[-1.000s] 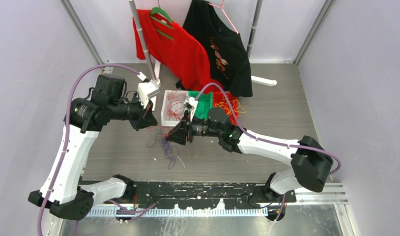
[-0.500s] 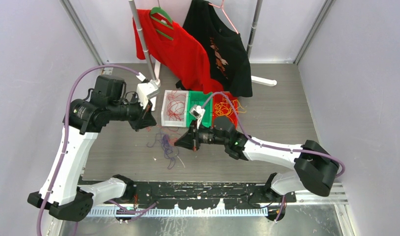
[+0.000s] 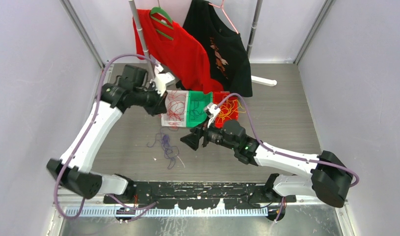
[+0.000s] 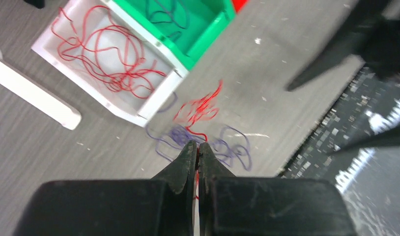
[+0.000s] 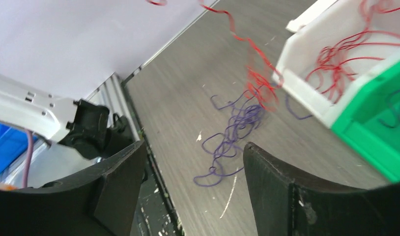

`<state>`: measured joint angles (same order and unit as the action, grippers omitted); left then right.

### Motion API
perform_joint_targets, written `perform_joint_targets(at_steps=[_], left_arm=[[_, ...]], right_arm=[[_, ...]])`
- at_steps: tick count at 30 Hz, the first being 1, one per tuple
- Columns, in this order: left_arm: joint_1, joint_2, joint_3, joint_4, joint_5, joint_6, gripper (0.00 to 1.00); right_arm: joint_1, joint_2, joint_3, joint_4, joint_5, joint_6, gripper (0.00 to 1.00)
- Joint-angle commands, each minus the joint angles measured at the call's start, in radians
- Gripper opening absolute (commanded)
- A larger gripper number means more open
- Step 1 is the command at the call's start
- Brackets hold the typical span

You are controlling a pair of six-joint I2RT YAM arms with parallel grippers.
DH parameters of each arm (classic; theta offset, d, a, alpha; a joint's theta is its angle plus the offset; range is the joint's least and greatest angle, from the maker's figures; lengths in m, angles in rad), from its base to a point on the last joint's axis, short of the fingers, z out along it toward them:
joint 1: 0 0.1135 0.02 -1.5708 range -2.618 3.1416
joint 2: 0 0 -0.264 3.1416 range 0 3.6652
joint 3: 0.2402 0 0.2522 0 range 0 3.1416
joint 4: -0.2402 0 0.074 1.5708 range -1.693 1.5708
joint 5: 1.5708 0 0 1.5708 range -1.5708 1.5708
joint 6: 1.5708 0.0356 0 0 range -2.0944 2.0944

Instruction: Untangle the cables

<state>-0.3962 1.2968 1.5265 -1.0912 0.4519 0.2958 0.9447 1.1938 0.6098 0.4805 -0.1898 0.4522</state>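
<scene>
- Partly done: red cables (image 4: 109, 64) in the white bin (image 4: 161, 96), dark cables (image 4: 163, 12) in the green bin (image 4: 203, 39), yellow-orange cables (image 3: 229, 106) in the red bin (image 3: 218, 97) (all at upper middle of the top view)
- Left to sort: purple-blue tangle (image 3: 166, 147), loose on the tabletop (image 3: 276, 123) at centre frame
- On the left gripper (image 4: 198, 145), jaws pressed together, pinching a red strand (image 5: 237, 29) trailing down toward the tangle
- On the right gripper (image 5: 193, 147), jaws spread wide, holding nothing, to the right of the tangle
</scene>
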Motion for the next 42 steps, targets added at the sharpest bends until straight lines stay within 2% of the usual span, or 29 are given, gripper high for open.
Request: perform_joint_targets(at_steps=[1, 8, 13, 18, 26, 34, 35, 36, 40, 42], left_arm=[[0.005, 0.131, -0.012, 0.256, -0.111, 0.015, 0.00], [0.006, 0.319, -0.002, 0.463, -0.305, 0.096, 0.00], [0.008, 0.408, 0.032, 0.519, -0.402, 0.132, 0.00], [0.007, 0.417, -0.021, 0.597, -0.391, 0.119, 0.00], [0.008, 0.512, -0.057, 0.679, -0.282, 0.031, 0.00], [0.007, 0.621, -0.076, 0.738, -0.303, 0.037, 0.01], [0.007, 0.627, -0.076, 0.735, -0.310, 0.042, 0.06], [0.008, 0.626, -0.074, 0.727, -0.310, 0.044, 0.17], [0.008, 0.561, -0.082, 0.671, -0.273, 0.057, 0.67], [0.009, 0.513, -0.071, 0.616, -0.247, 0.061, 0.81]], right_arm=[[-0.019, -0.095, -0.004, -0.009, 0.153, -0.051, 0.77], [-0.029, -0.236, -0.074, -0.099, 0.261, -0.053, 0.77], [-0.032, -0.326, -0.103, -0.183, 0.292, -0.062, 0.77], [-0.034, -0.364, -0.122, -0.206, 0.309, -0.053, 0.77], [-0.034, -0.375, -0.077, -0.263, 0.341, -0.078, 0.78], [-0.035, -0.383, -0.030, -0.328, 0.323, -0.092, 0.78], [-0.035, -0.381, -0.026, -0.333, 0.322, -0.092, 0.77], [-0.036, -0.382, -0.025, -0.335, 0.322, -0.091, 0.78], [-0.044, -0.373, -0.012, -0.339, 0.310, -0.046, 0.81], [-0.050, -0.361, 0.003, -0.344, 0.278, -0.037, 0.81]])
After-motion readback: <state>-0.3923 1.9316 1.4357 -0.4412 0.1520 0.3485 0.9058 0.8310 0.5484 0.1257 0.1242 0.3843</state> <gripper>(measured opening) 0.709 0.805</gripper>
